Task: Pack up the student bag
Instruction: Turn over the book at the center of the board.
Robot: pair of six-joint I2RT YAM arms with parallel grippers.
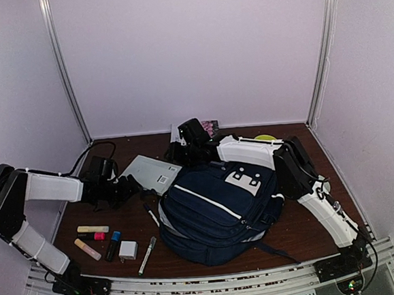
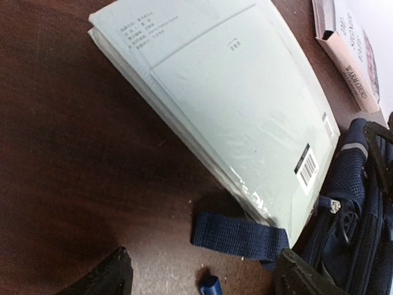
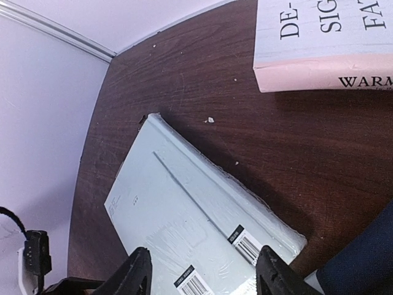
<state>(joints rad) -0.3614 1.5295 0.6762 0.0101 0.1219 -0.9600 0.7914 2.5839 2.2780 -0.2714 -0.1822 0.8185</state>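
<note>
Hovering over the dark table (image 1: 312, 227) between pale walls (image 1: 196, 52), both end effectors (image 2: 206, 270) (image 3: 206, 267) stand spread.

place: robot lab test booth | evidence: plain white wall panels (image 1: 196, 52), aluminium corner posts (image 1: 66, 76), slotted mounting rail (image 1: 215, 293), dark surface (image 1: 306, 238)

Woven cloth bag (image 1: 210, 221), glossy film-wrapped book (image 2: 233, 117)

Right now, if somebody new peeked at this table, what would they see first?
The big navy student bag, lying in the middle of the dark wooden table. Next, the pale green wrapped book beside its far left corner, and the little cluster of markers near the front left.
</note>
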